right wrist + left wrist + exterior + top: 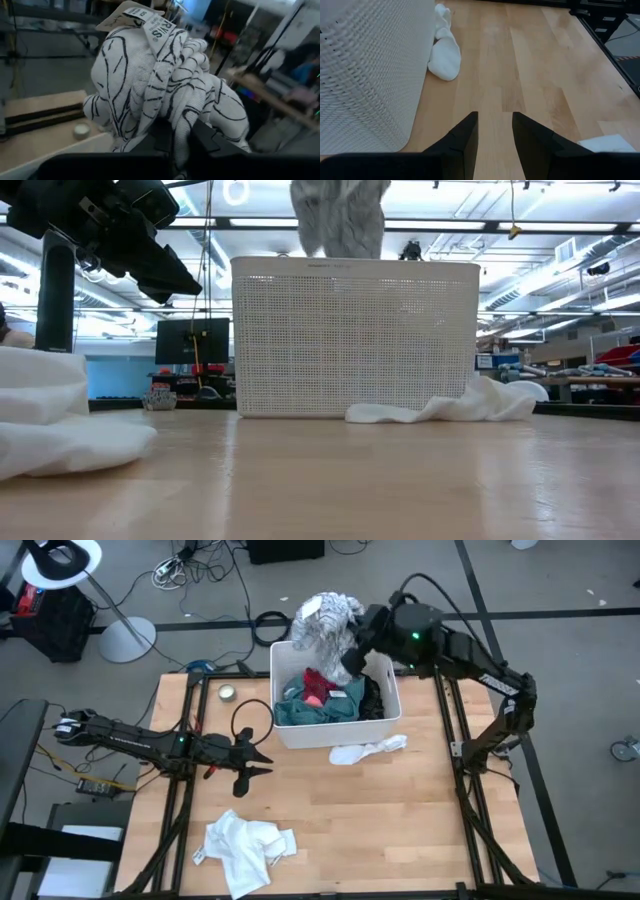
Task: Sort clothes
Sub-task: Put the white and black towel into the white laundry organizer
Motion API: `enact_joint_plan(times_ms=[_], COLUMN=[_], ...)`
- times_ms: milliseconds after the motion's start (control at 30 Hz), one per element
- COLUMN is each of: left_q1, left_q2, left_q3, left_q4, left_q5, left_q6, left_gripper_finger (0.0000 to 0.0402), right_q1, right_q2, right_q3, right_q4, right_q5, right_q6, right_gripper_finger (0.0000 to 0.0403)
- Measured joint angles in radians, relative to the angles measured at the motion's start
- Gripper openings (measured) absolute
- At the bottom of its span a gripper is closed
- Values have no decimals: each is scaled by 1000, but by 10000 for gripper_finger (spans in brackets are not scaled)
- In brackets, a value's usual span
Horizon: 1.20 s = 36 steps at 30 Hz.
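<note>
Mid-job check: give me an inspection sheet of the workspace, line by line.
Surface: wooden table, mostly bare.
Job's things: leaf-print garment lifted over the bin; teal, red and black clothes inside; white sock beside the bin; plain white garment near the front edge.
Clutter: small round tin at the back left.
Grippers: right gripper shut on the leaf-print garment; left gripper open, empty, above the table.
Cables: loose cables on the floor behind.
Surroundings: lamp stand, workshop background.

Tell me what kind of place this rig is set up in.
Probably a robotics lab or workshop: loose cables on the grey floor, long ceiling strip lights, and workbenches with monitors behind the wooden table.
</note>
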State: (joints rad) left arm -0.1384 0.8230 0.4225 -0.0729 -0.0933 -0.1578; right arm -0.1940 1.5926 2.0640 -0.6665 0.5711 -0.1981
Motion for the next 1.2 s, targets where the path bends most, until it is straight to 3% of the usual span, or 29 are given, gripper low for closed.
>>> enact_joint_plan(times_ms=[267,633,900,1200], left_q1=[0,0,0,0], left_q2=[0,0,0,0], left_q3=[0,0,0,0], left_q4=[-2,0,-1,-7], left_q5=[0,0,0,0], left_q6=[27,27,27,26], left_gripper_finger=[126,126,126,126], right_q1=[-88,-143,-171,-172], right_q2=[76,251,383,336], right_q3=[-20,-111,-122,-122], right_q4=[-204,-198,-229,-254], right_q5=[-166,-314,-402,-411], right_q6=[141,181,206,267], right_gripper_finger=[21,22,47,111])
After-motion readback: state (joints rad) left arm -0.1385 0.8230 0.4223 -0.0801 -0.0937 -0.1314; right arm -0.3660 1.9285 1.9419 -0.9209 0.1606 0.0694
